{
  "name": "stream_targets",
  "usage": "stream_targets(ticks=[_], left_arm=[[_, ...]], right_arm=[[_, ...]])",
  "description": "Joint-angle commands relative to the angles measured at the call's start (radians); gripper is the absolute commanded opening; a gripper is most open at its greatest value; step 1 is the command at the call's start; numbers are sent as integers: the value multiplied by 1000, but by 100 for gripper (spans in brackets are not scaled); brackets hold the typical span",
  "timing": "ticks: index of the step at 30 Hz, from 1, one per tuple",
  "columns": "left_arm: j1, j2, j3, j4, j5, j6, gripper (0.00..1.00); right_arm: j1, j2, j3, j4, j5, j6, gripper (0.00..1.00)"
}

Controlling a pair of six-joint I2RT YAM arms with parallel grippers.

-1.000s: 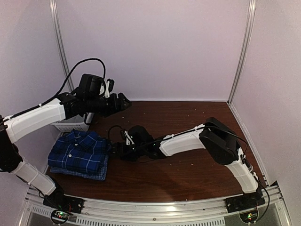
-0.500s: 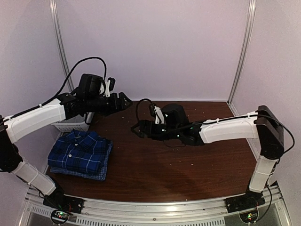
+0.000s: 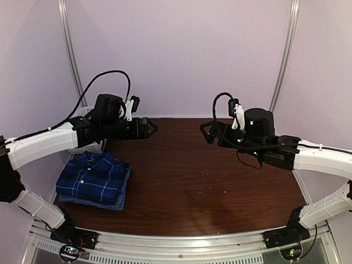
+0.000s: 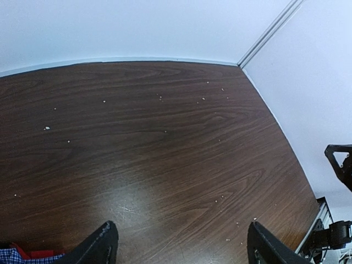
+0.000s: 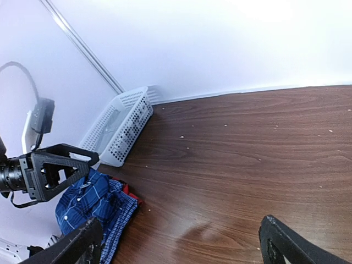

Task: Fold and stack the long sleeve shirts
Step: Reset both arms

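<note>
The long sleeve shirts lie folded in one stack at the table's front left. The dark blue plaid shirt (image 3: 92,177) (image 5: 87,201) is on top. The paler check shirt (image 3: 113,204) (image 5: 117,226) shows as an edge beneath it. My left gripper (image 3: 148,128) (image 4: 180,230) hovers open above the table's back left, away from the stack, with nothing between its fingers. My right gripper (image 3: 208,131) (image 5: 180,223) hangs open and empty over the back right, facing the left one.
A white mesh basket (image 3: 83,147) (image 5: 119,131) stands against the left wall behind the stack. A bit of red cloth (image 5: 130,193) peeks from under the shirts. White walls close the back and both sides of the wooden table (image 3: 209,187).
My right arm has swung up and to the right, from beside the shirt stack to the back right, its jaws spreading wider. The left gripper has shifted slightly right. The stack has not moved.
</note>
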Motion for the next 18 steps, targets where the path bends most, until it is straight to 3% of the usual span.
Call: stream_targets(ticks=[1, 18], left_arm=[[-29, -40, -26, 69, -40, 80, 82], [-36, -76, -76, 88, -72, 91, 83]], right_arm=[[-5, -137, -80, -110, 144, -21, 100], [-5, -235, -116, -199, 233, -8, 100]])
